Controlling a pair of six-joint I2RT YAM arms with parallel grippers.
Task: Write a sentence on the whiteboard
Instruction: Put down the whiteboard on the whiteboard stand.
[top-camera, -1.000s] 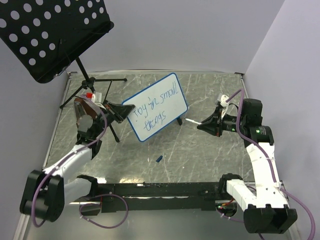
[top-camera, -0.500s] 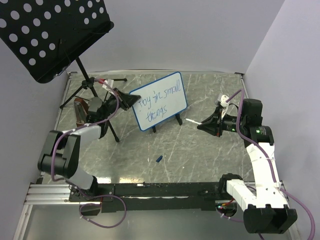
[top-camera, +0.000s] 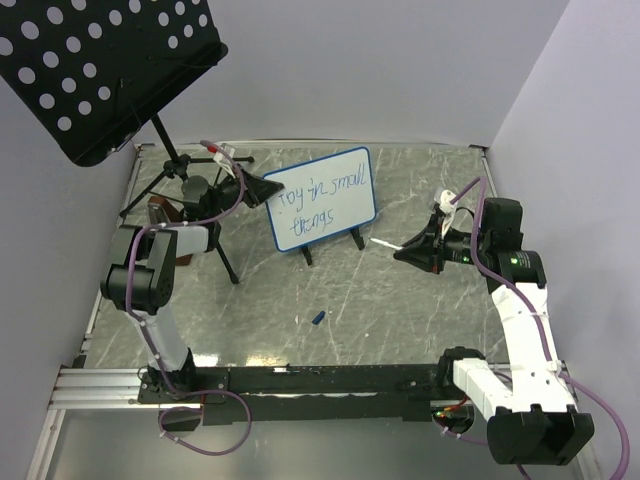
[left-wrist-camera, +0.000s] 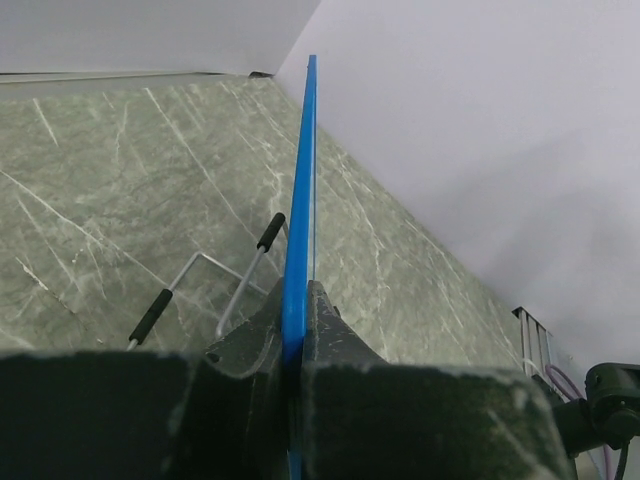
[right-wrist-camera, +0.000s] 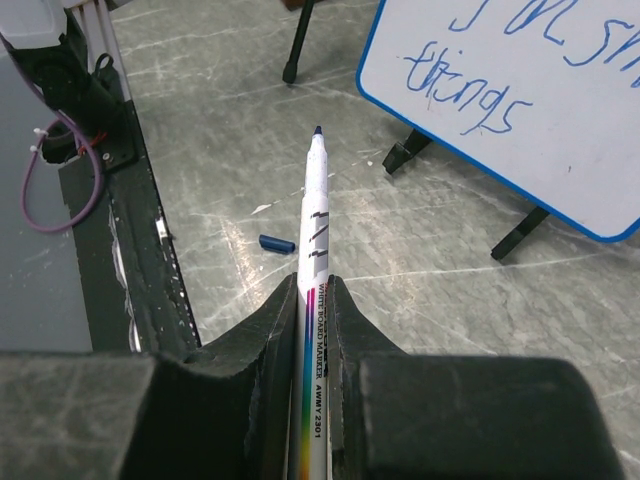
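The whiteboard (top-camera: 322, 198), white with a blue frame and black feet, stands upright near the middle back of the table. Blue words in two lines, "toy in small things" (top-camera: 318, 200), are on it. My left gripper (top-camera: 268, 187) is shut on the board's left edge; in the left wrist view the blue frame (left-wrist-camera: 298, 210) runs edge-on between the jaws (left-wrist-camera: 296, 315). My right gripper (top-camera: 404, 250) is shut on a white whiteboard marker (right-wrist-camera: 314, 240), uncapped, its tip pointing toward the board from the right, apart from it. The board's lower corner with "things" (right-wrist-camera: 462, 92) shows in the right wrist view.
A black perforated music stand (top-camera: 95, 70) on a tripod (top-camera: 185, 170) stands at the back left. A small blue marker cap (top-camera: 317, 318) lies on the table in front of the board, also in the right wrist view (right-wrist-camera: 277, 243). Walls close the back and right sides.
My left arm has swung back and slightly right, carrying the whiteboard farther back and turning it more upright and level. The right arm and marker have not moved.
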